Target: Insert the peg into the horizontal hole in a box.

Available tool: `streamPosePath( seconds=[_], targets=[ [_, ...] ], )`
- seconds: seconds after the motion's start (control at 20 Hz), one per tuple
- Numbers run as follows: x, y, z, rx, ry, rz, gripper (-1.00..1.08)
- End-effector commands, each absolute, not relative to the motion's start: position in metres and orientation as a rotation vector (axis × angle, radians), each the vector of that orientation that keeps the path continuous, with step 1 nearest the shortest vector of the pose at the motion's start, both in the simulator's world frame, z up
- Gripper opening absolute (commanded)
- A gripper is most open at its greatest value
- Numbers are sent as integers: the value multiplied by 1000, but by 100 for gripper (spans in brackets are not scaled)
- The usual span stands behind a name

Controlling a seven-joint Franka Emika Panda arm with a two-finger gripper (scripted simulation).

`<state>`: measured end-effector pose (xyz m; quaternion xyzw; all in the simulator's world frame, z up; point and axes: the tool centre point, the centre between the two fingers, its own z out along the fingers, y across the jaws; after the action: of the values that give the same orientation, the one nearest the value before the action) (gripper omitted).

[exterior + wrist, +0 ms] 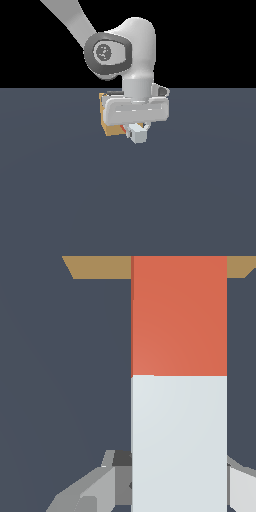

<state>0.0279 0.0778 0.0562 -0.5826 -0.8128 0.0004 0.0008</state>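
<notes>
The dark grey tabletop is filling the lower part of the exterior view. The big white arm is reaching down from the upper left of that frame. The orange-tan box is sitting just behind it, near the middle — partly hidden. The fingers are clamping the peg by its pale end, and its red end is pointing at the box — its tip is hidden. The hole is not showing.

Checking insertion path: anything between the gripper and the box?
Only the peg itself: in the wrist view it runs from the gripper to the box; nothing else there.
</notes>
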Motion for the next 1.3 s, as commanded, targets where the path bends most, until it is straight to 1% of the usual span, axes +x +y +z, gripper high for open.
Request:
streamPosePath(
  seconds=[0.0,0.8,1.0,1.25],
  targets=[
    [31,86,58,-1826,-2557,0,-100],
    [31,87,58,-1822,-2558,1,-100],
    [26,100,58,-1822,-2558,1,-100],
    [14,135,59,-1822,-2559,-1,-100]
  ],
)
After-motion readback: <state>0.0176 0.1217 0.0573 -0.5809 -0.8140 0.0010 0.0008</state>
